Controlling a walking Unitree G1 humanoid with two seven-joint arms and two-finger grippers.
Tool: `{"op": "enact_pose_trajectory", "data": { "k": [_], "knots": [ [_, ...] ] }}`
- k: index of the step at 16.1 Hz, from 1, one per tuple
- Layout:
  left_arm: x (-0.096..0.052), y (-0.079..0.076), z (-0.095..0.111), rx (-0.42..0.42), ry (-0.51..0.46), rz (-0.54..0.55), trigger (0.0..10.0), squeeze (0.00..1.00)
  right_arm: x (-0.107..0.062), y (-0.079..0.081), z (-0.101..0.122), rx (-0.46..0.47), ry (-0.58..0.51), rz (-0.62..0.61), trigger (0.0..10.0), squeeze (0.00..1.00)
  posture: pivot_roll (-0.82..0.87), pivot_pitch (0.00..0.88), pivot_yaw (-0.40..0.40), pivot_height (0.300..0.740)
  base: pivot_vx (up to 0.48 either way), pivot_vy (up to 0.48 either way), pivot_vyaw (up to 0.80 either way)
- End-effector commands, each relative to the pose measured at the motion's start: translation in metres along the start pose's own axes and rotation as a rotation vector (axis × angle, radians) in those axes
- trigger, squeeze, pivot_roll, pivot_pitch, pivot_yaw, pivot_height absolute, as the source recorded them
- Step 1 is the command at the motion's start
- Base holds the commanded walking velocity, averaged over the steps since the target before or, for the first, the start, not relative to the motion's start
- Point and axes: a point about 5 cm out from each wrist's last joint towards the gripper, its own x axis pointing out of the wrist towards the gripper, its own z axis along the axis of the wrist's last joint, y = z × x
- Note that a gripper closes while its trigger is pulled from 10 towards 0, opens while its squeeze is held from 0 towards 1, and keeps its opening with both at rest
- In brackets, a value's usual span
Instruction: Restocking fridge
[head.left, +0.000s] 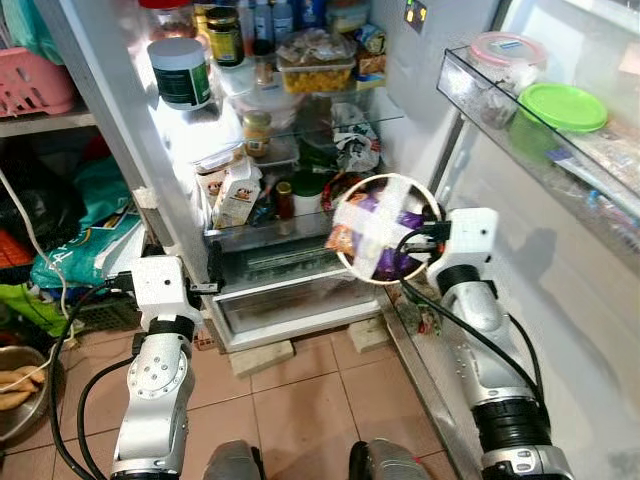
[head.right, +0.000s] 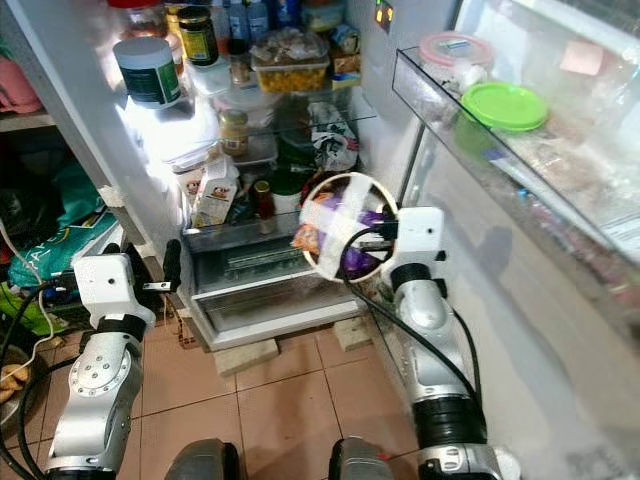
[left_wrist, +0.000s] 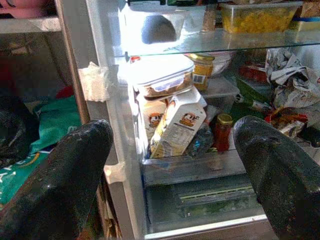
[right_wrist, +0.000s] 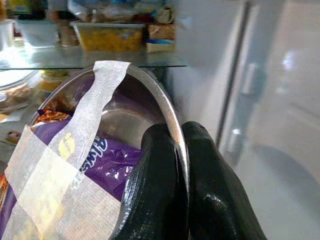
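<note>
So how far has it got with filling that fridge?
The fridge door is open and the shelves already hold jars and tubs. The right gripper pinches the rim of a taped steel bowl of snack packets, held before the lower shelf. Left to do: set it inside. The left gripper is open and holds nothing.

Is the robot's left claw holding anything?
No, the left gripper has its fingers spread wide with nothing between them, facing the open fridge.
</note>
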Motion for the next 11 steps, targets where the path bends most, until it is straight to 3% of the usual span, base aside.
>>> {"op": "enact_pose_trajectory", "data": {
  "k": [1, 3, 7, 11],
  "knots": [
    [0.0002, 0.0015, 0.0003, 0.002, -0.003, 0.008, 10.0, 0.00, 0.0004, 0.0011, 0.0060, -0.002, -0.031, 0.013, 10.0, 0.00, 0.07, 0.088, 0.004, 0.740, 0.000, 0.000, 0.00],
    [-0.0001, 0.0018, 0.0008, -0.004, -0.007, 0.010, 10.0, 0.00, 0.0002, 0.0012, 0.0055, 0.001, -0.030, 0.016, 10.0, 0.00, 0.07, 0.090, 0.004, 0.740, 0.000, 0.000, 0.00],
    [-0.0007, 0.0033, 0.0009, -0.007, -0.008, 0.013, 10.0, 0.00, 0.0007, 0.0031, 0.0048, 0.008, -0.028, 0.036, 10.0, 0.00, 0.08, 0.090, 0.004, 0.740, 0.277, 0.000, 0.00],
    [-0.0006, 0.0038, 0.0004, -0.008, -0.003, 0.015, 10.0, 0.00, 0.0012, 0.0051, 0.0051, 0.010, -0.030, 0.052, 10.0, 0.00, 0.08, 0.087, 0.004, 0.740, 0.278, 0.000, 0.72]
  ]
}}
